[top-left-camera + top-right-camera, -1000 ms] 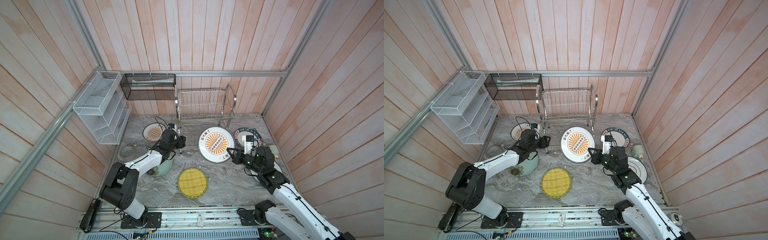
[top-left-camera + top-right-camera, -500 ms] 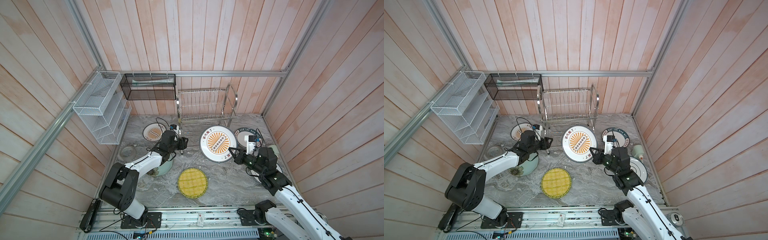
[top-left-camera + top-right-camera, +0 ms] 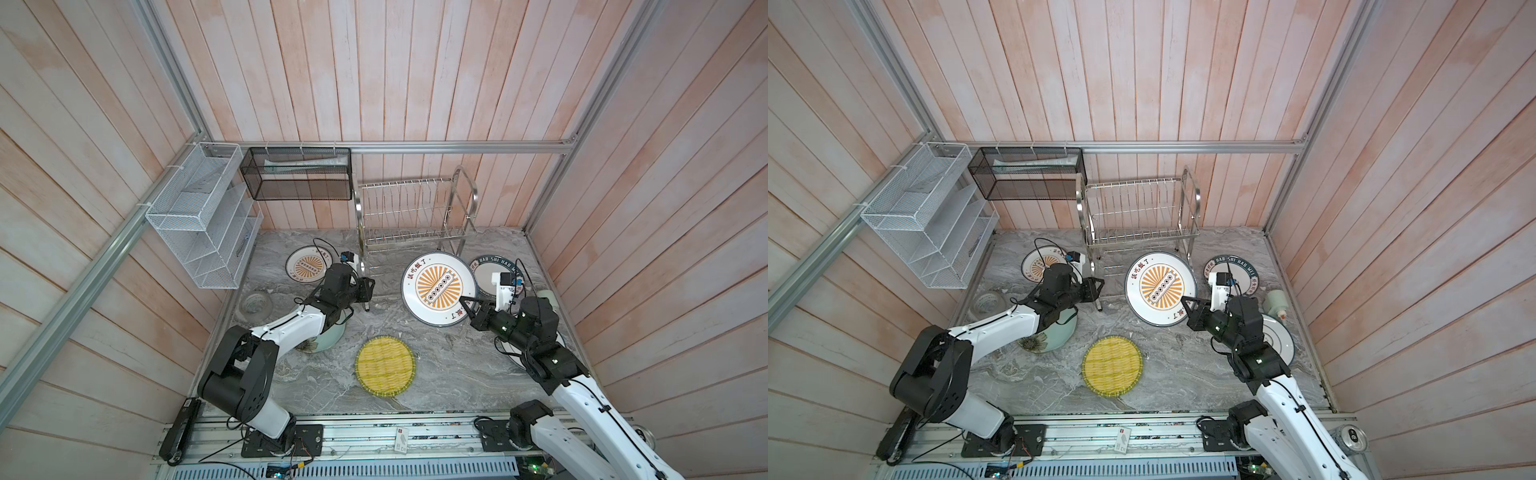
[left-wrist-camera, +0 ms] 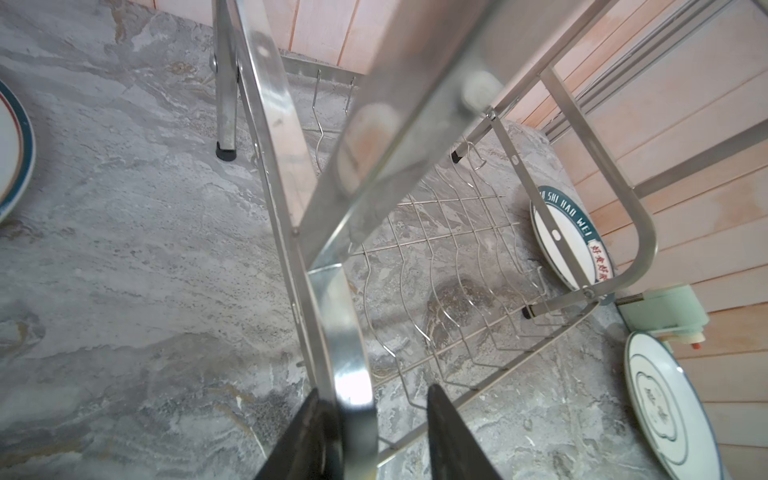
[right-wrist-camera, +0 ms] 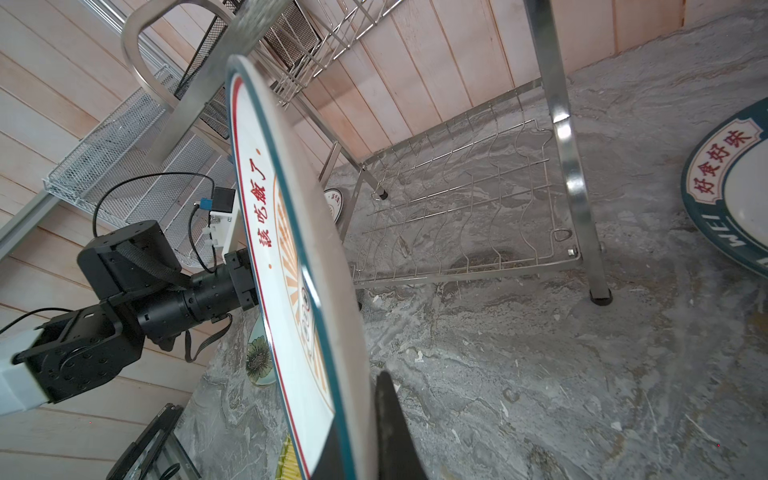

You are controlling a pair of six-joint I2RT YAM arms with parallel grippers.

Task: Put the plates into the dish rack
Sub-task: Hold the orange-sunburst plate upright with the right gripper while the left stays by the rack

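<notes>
**A:** Which plate are you carrying?

**B:** I am gripping the big sunburst plate (image 3: 438, 286) by its lower rim, with my right claw (image 3: 468, 304) closed tight on it. I am holding it tilted up off the flat, just before the right front leg of the dish rack (image 3: 409, 220).

**A:** Is anything written on it?

**B:** Red Chinese characters are running round its white border, inside a teal edge. Just beside it the lettered plate (image 3: 1231, 270) is lying flat, showing "HAO SHI HAO WEI" on dark green.

**A:** And your other claw?

**B:** My left claw (image 4: 376, 419) is standing part open astride the rack's left side frame. One finger (image 4: 307, 428) is touching the steel tube and the other is standing clear, so I am not clamping it.

**A:** Where are the rest lying?

**B:** The small sunburst plate (image 3: 305, 266), pale green plate (image 3: 328, 338), yellow woven plate (image 3: 385, 365) and cloud plate (image 3: 1279, 338) are lying flat on the grey marbled bench (image 3: 449, 374), two of them partly under my arms. Pinkish plank walls (image 3: 374, 83) are closing us in, carrying a white mesh organizer (image 3: 199, 232) and a black mesh basket (image 3: 297, 176).
</notes>
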